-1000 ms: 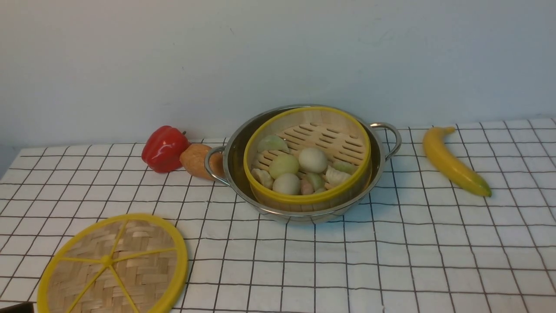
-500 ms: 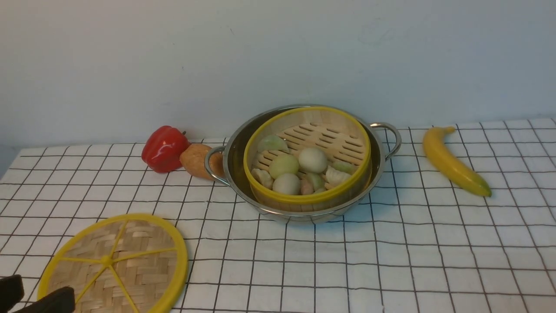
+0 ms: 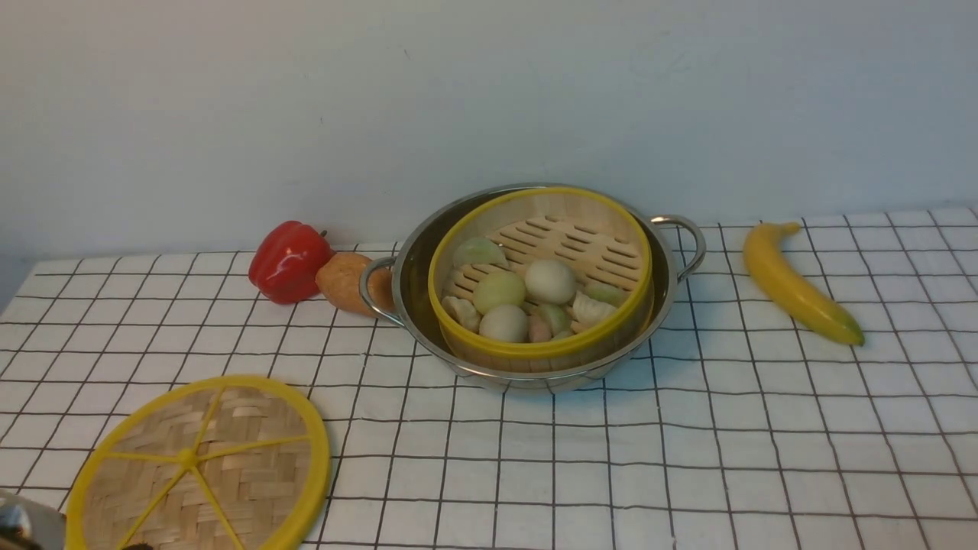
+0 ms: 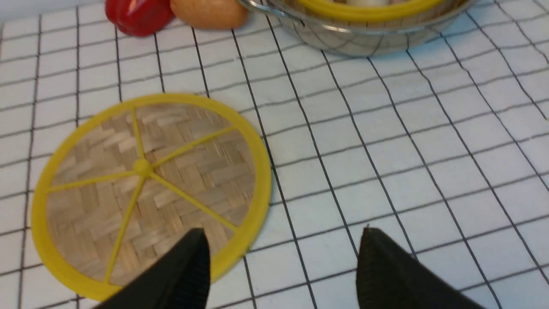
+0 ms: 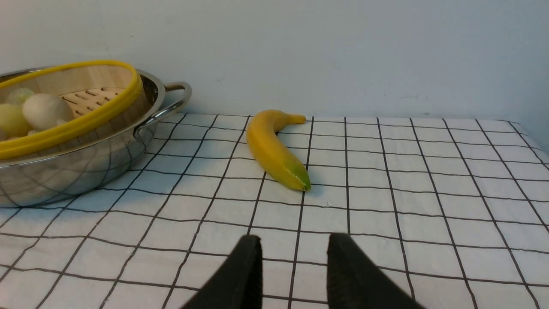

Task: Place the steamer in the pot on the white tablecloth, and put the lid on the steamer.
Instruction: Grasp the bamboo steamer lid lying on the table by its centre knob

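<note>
The steamer [image 3: 567, 248], a bamboo basket with a yellow rim and pale buns inside, sits in the shiny pot [image 3: 535, 380] on the white tablecloth [image 3: 688, 458]. The lid [image 3: 229, 458], a flat woven disc with yellow spokes, lies on the cloth at the front left. In the left wrist view my left gripper [image 4: 283, 234] is open and well above the cloth; one finger [image 4: 188, 274] overlaps the near rim of the lid [image 4: 146, 189], the other is beside it. My right gripper [image 5: 294, 240] is open and empty over bare cloth, with the pot [image 5: 77, 167] off to one side.
A red pepper [image 3: 289, 261] and a brown pear-like fruit [image 3: 344, 281] lie against the pot's left handle. A banana [image 3: 798, 284] lies right of the pot. The wall stands close behind. A grey part of my left arm [image 3: 23, 523] shows at the front-left corner.
At the front view's lower-left corner, the left gripper's black fingers came in beside the lid and slid out again; a grey arm part now shows there. Pot, steamer and lid have not moved.
</note>
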Motion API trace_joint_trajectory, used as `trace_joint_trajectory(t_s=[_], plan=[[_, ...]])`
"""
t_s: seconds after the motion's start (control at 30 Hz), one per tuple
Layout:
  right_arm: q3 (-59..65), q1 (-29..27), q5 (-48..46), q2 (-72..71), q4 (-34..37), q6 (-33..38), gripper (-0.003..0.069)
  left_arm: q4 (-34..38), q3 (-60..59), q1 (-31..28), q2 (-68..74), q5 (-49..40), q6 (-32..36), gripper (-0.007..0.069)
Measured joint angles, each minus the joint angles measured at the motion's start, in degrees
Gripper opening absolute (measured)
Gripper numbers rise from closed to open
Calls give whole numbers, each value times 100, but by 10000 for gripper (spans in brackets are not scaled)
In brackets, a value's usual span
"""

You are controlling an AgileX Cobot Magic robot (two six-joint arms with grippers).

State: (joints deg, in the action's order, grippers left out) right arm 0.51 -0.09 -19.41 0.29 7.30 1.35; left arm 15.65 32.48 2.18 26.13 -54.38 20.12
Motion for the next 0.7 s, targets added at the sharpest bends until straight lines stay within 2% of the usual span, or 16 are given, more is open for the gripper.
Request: trace_joint_trajectory(t_s=[0.1, 0.2, 0.27, 0.47, 0.7], plan=[[0, 0, 0, 0, 0, 0, 240, -30, 45, 4, 259, -18, 113, 432], [0, 0, 0, 0, 0, 0, 240, -380, 189, 4, 652, -7, 141, 432], [0, 0, 0, 0, 0, 0, 240, -735, 326, 4, 991, 7, -96, 432], [0, 0, 0, 0, 0, -5, 240, -1782, 1208, 4, 2861, -314, -1459, 432], [0, 0, 0, 0, 0, 21, 240, -2033, 2031, 4, 4554, -560, -1619, 432]])
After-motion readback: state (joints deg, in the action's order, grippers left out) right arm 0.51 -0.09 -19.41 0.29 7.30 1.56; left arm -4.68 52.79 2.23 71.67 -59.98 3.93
